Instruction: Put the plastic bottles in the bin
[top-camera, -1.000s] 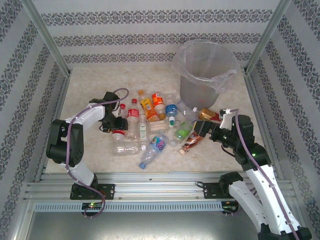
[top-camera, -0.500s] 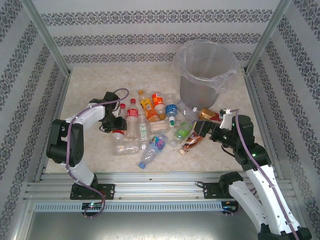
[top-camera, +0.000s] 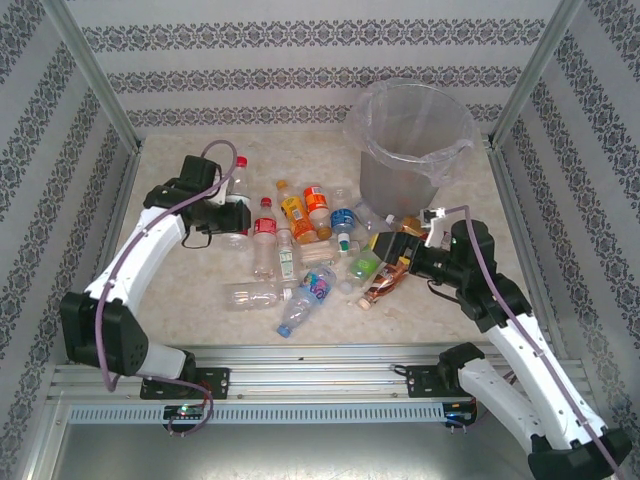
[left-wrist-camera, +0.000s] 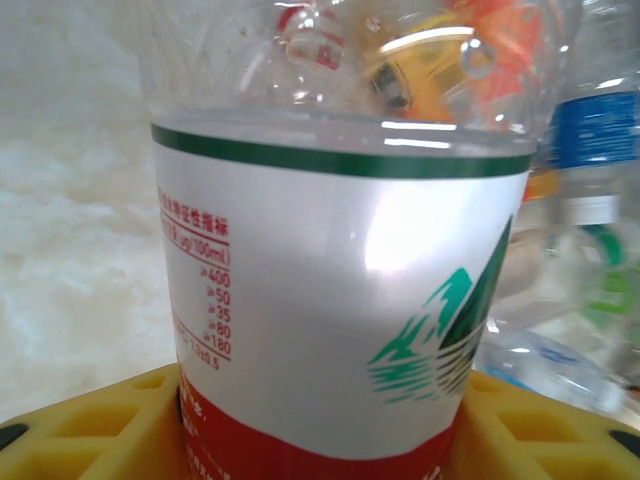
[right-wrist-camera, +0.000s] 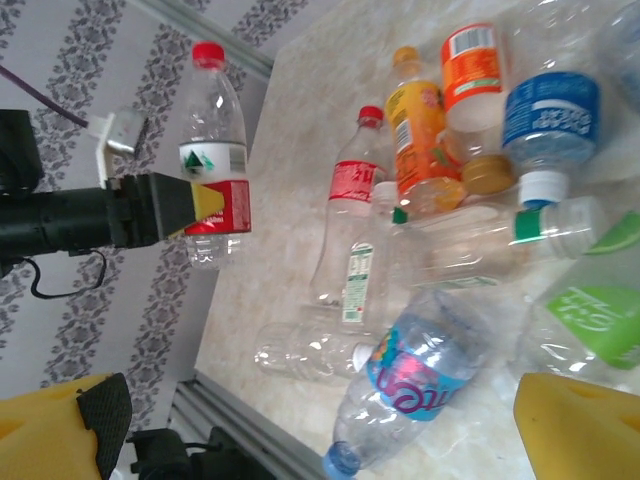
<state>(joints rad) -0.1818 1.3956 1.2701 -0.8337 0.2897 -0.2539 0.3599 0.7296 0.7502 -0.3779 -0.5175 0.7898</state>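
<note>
left gripper (top-camera: 228, 210) pinched tight on one bottle, right gripper (top-camera: 388, 250) spread wide with nothing in it.
the left gripper's yellow pads (right-wrist-camera: 196, 206) clamp the red-and-white label of a clear plastic bottle with a red cap (top-camera: 238, 185), held upright beside the left end of the heap. the right gripper hangs with its jaws fully apart over the right end of the heap, just by a crumpled bottle with an orange-brown label (top-camera: 383, 286); whether it touches it i cannot tell. the other clear plastic bottles (top-camera: 300, 250) lie jumbled mid-table between the two arms, mostly on their sides. bare pale marbled table (top-camera: 180, 150) lies left of and beyond the held bottle, as far as the patterned walls (top-camera: 60, 120) and the metal frame posts (top-camera: 95, 70). the tall grey cylindrical bin (top-camera: 398, 180) stands at the far right, just beyond the heap and well apart from the held bottle, a clear plastic bag (top-camera: 452, 152) lining it and folded over its rim.
</note>
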